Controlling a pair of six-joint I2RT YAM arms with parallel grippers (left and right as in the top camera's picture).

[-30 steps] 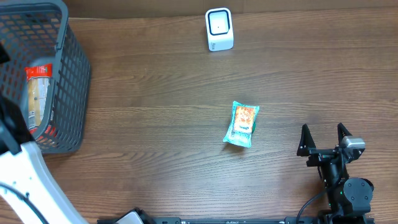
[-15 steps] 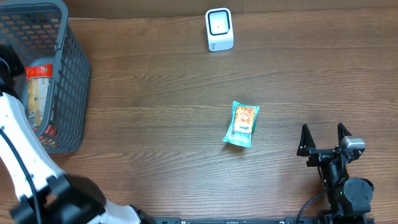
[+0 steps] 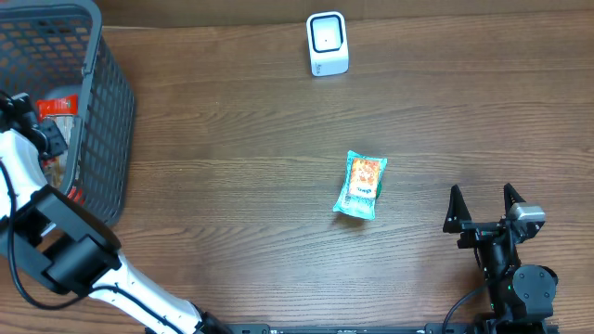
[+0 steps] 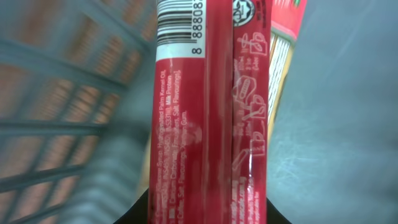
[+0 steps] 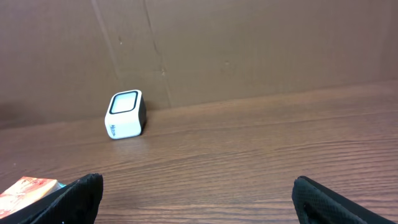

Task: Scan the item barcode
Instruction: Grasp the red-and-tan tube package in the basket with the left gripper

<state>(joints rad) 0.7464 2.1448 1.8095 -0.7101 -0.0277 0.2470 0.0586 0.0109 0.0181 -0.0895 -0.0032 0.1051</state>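
Now the left arm (image 3: 65,250) bends up from 7 o'clock and reaches into the basket (image 3: 109,111) at 9 o'clock. I cannot tell if its fingers pinch the red packet (image 4: 205,124), which fills the wrist view. The right fingers (image 5: 78,199) stand spread wide at 4 o'clock. A teal packet (image 3: 361,186) lies mid-desk (image 3: 232,139).

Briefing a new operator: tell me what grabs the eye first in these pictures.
A red packet with a barcode fills the left wrist view, inside the grey basket at the table's far left. A teal snack pouch lies alone mid-table, the white scanner beyond it at the back edge.
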